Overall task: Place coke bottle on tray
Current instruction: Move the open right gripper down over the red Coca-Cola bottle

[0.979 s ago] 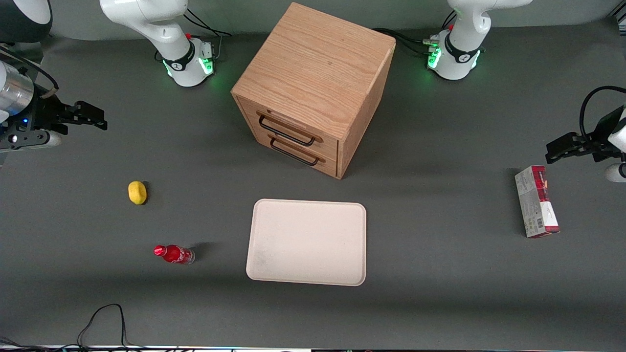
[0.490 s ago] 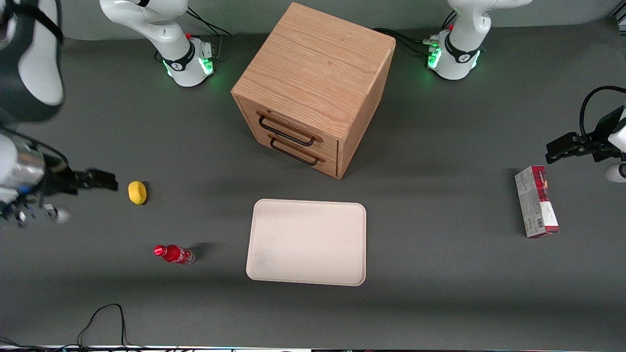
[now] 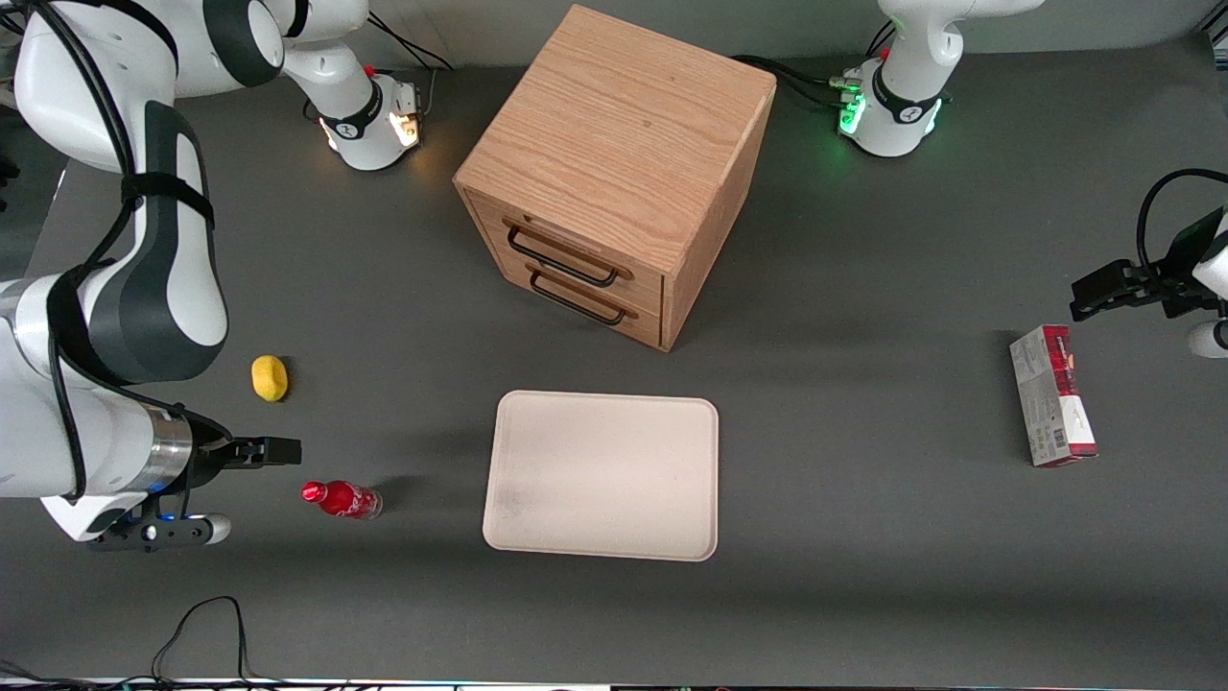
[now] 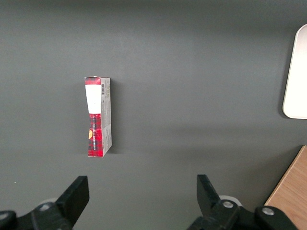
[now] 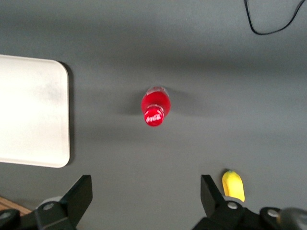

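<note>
A: Why is the gripper (image 3: pixel 261 451) hanging there with its fingers spread wide and nothing between them?

B: It sits above the table close to the coke bottle (image 3: pixel 342 499), likely lining up a grasp. The bottle stands upright on the table, apart from the tray (image 3: pixel 602 474), which waits bare toward the parked arm's end.

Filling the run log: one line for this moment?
phase: approach | gripper: open, above table beside coke bottle | bottle: upright on table | tray: empty
</note>
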Tool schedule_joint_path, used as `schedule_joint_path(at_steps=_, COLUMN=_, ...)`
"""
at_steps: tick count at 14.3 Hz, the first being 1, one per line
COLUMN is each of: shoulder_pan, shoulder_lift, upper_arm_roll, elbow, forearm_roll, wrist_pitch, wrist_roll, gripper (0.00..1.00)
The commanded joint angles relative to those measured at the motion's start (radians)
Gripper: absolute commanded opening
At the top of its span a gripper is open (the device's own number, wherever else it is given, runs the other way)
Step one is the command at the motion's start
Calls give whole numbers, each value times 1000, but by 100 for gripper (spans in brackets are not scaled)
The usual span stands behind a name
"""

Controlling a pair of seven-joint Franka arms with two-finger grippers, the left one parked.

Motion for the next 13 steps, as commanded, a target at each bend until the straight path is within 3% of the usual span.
schedule_joint_path(at_steps=1, shoulder_pan=3, shoulder_lift=47, upper_arm_roll=10, elbow=51, forearm_roll=-16, wrist_pitch=15, wrist_roll=9, gripper=100)
schedule_joint_path(at_steps=13, shoulder_pan=-1, shoulder_lift=73, upper_arm_roll=10, elbow=-216, forearm_roll=-34, wrist_pitch=311, wrist_roll=-22, gripper=100)
